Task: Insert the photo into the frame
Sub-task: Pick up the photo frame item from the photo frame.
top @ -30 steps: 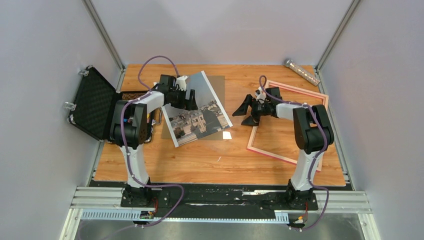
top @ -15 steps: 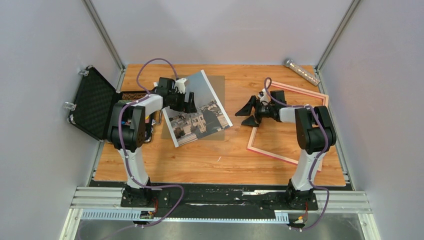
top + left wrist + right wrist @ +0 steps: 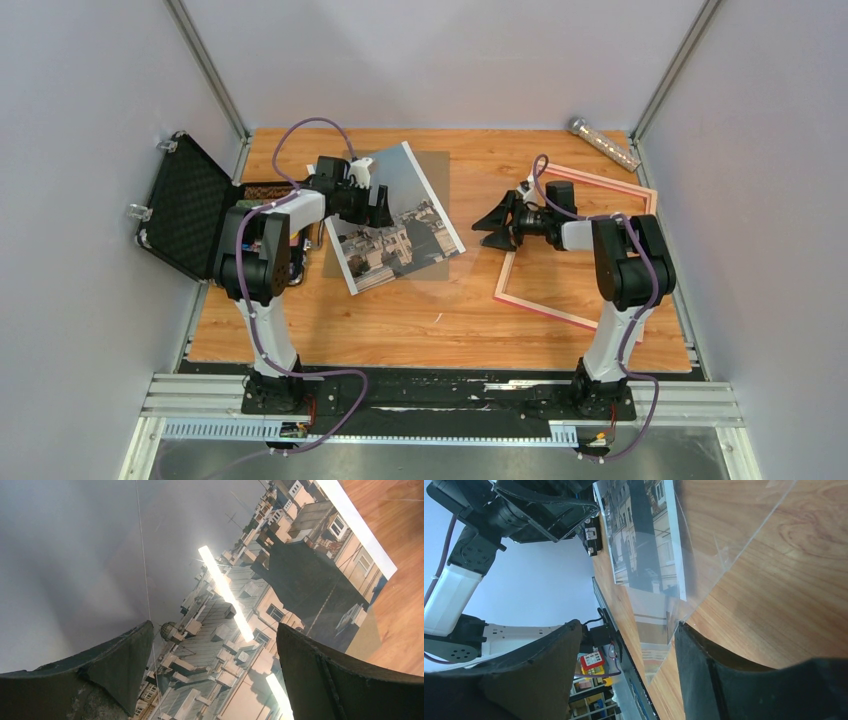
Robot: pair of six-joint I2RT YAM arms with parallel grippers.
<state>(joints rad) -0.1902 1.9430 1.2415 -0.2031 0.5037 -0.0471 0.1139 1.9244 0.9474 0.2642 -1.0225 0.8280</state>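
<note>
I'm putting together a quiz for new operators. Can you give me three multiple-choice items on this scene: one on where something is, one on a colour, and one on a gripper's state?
1. Where is the photo?
A) inside the frame
B) left of the frame, apart from it
C) clamped in the right gripper

2. What colour is the frame's outer edge?
A) pinkish red
B) green
C) black

3. How do the right gripper's jaws stand?
A) shut on the frame
B) shut on the photo
C) open, holding nothing

Key:
1 B: the overhead view shows a gap between photo and frame.
2 A: its outer edge is pinkish red.
3 C: the right wrist view shows the fingers spread with nothing gripped.
</note>
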